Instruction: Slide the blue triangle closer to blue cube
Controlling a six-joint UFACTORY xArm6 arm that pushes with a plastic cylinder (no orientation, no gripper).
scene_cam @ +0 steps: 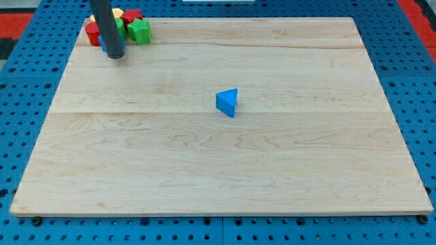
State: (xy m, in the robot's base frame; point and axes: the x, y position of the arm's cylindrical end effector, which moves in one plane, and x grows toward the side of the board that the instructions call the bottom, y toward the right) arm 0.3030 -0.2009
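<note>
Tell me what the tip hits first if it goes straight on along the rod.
The wooden board: my tip points down at it, seemingly touching already, though depth is unclear. The blue triangle sits far off.

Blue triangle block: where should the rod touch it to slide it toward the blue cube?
Push, not grip: my tip meets the blue triangle block on its lower-right side, since the blue cube, mostly hidden behind the rod, sits in the cluster at the view's top left of the wooden board.
</note>
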